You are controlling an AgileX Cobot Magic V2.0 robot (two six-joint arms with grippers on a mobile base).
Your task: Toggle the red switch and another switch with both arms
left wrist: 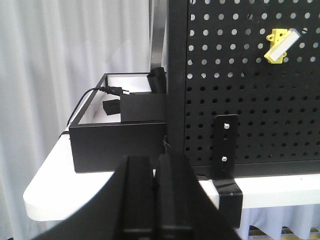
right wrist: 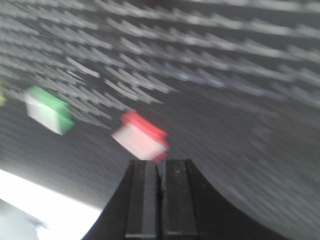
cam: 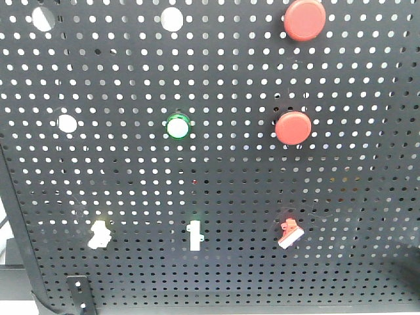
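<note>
I count three small toggles along the pegboard's (cam: 367, 216) bottom row: yellow switch (cam: 98, 234) left, white toggle (cam: 195, 235) middle, red switch (cam: 289, 233) right. Two big red buttons (cam: 304, 19) sit above, plus one green lamp (cam: 177, 126). Left gripper (left wrist: 155, 170) is closed, empty, below the yellow switch. Right gripper (right wrist: 161, 172) is closed, well to the right of the red switch; that view is blurred.

Black pegboard (cam: 216, 197) fills front view. Two big round red push buttons (cam: 304, 19) (cam: 293, 127) upper right. Green-ringed round button (cam: 177, 126) centre. Thin white toggle with green mark (cam: 195, 236) lower centre. Left wrist view: black open box (left wrist: 117, 140) with cable on white table (left wrist: 50, 185), lower left.
</note>
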